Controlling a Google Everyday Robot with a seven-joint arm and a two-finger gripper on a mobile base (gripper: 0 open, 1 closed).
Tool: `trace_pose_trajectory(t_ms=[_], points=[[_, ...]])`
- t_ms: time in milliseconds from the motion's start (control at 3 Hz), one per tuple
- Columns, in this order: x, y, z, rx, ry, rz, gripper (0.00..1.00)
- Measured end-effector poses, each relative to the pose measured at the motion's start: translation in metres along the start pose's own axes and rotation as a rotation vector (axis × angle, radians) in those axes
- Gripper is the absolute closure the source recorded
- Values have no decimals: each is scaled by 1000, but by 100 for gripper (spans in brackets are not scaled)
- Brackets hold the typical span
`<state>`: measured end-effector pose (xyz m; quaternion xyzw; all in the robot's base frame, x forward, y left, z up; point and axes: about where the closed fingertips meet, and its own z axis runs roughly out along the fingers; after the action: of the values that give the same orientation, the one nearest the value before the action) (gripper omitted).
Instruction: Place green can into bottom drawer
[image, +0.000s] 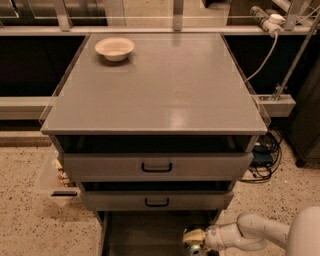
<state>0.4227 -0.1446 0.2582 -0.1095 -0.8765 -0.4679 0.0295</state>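
At the bottom right of the frame the arm reaches in low, so the gripper (194, 244) sits over the right part of the open drawer (135, 239). Its fingers appear closed around the can (191, 235), holding it just above the drawer floor, likely for a gentle release. The bowl (115, 48) rests on the worktop (165, 95), upper left, well apart.

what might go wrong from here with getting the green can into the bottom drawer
The gripper sits low at the right side of the bottom drawer, near its right wall, so the green can, barely visible at it, may catch that wall or tip on landing. The middle drawer has its front close above; the arm might knock it when rising.
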Motion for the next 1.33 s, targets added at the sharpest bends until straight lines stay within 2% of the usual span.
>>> trace_pose_trajectory(t_ms=[667, 1333], points=[[-18, -30, 43, 59, -12, 34, 100], [-18, -31, 45, 61, -12, 34, 57]])
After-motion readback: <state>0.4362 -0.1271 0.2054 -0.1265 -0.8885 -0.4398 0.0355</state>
